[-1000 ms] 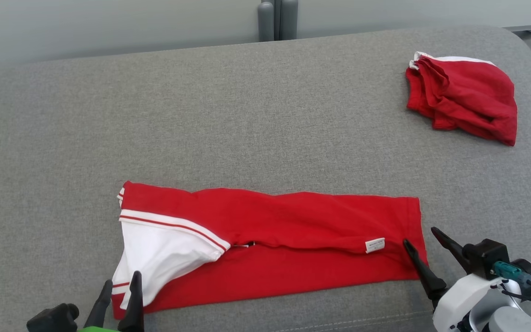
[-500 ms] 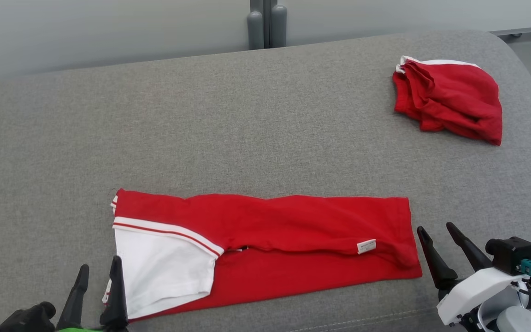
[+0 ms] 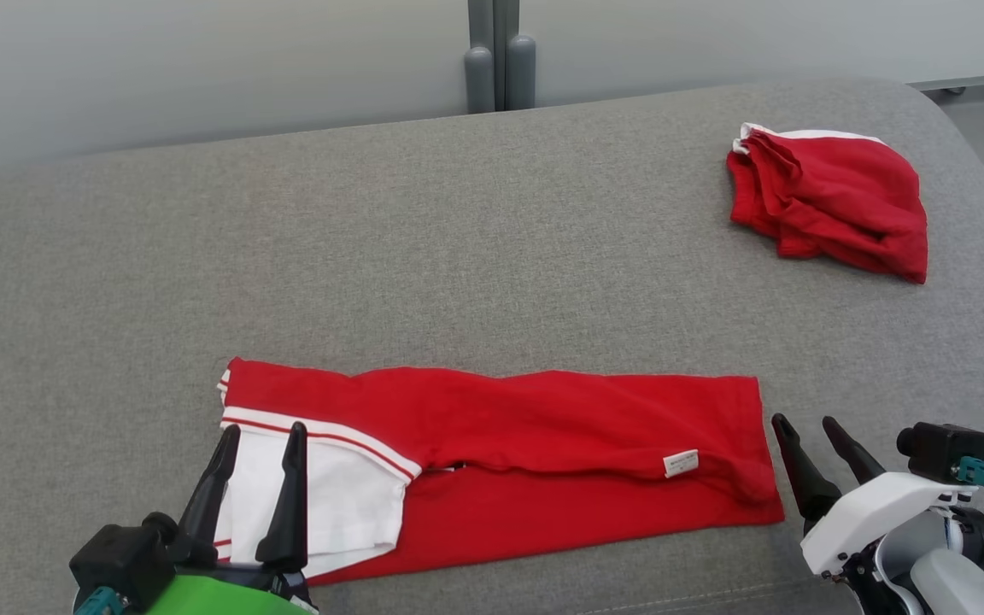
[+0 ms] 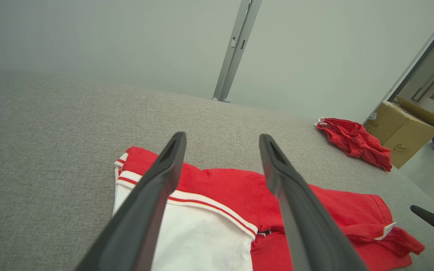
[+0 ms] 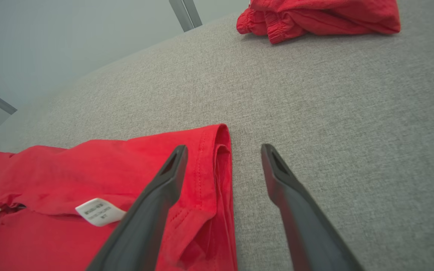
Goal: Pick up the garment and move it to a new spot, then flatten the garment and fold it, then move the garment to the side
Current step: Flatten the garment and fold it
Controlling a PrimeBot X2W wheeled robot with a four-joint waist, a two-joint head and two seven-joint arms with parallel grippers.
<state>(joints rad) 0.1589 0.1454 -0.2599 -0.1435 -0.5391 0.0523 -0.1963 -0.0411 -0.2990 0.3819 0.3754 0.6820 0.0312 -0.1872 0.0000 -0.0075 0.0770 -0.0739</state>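
Head view: the garment [image 3: 543, 444] lies flat on the grey woven surface [image 3: 458, 239], near its front edge, doubled lengthwise into a long red band; so lifting, shifting and flattening look done and a first fold made, while a crosswise fold and the move aside appear left to do. It is soft knit cloth with a white striped panel [image 3: 321, 495] at one end and a small white label [image 3: 681, 463] near the other. The left claw [image 3: 263, 427] hovers over the garment's white end, its fingers parted and holding nothing; the right claw [image 3: 804, 420] sits just beside the garment's hemmed end, likewise parted and empty. A crumpled red heap [image 3: 829, 201] lies well apart from the garment, beyond its hemmed end.

Left wrist view: smooth, dark, tapered fingers straddle the red-and-white trim; a cardboard box [image 4: 401, 131] stands far beyond the garment.

Right wrist view: the stitched double hem [image 5: 222, 150] runs between the spread fingers; one finger over cloth, the other over bare weave.
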